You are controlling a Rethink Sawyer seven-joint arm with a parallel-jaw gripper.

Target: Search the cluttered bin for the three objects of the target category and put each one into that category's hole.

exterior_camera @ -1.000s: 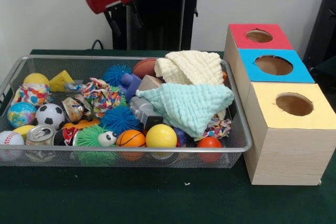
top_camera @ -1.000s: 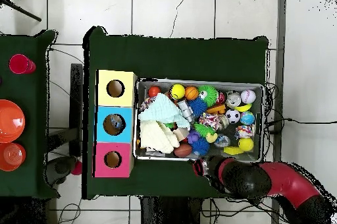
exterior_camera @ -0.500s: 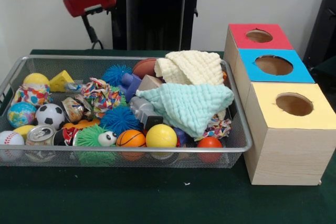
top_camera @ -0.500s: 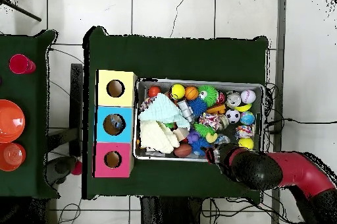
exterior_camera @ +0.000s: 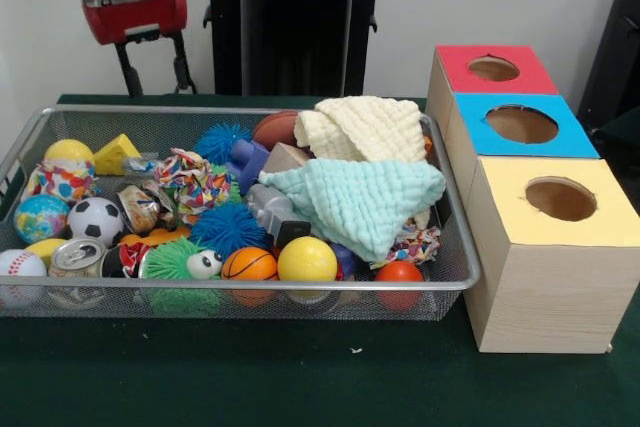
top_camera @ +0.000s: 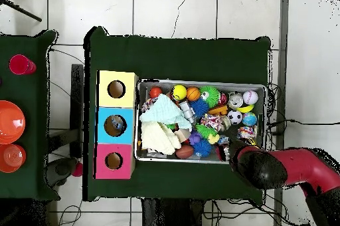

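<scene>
Now, low in your front view, the wire bin (exterior_camera: 440, 277) sits unchanged on the green desk (exterior_camera: 300, 377), balls and cloths heaped inside, the three-holed box (exterior_camera: 540, 247) at right. Behind, upper left, your pincer (exterior_camera: 155, 65) has slid further left, fingers spread, holding nothing.

Silvery wire-mesh metal bin (exterior_camera: 300, 299), crinkled soft cloths (exterior_camera: 360, 197), matt pale wood-grain boxes (exterior_camera: 540, 292), green felt tabletop (exterior_camera: 250, 377)

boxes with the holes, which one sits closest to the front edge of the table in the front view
The yellow-topped box. It is the nearest of the row; the blue-topped box sits behind it and the red-topped box farthest back.
</scene>
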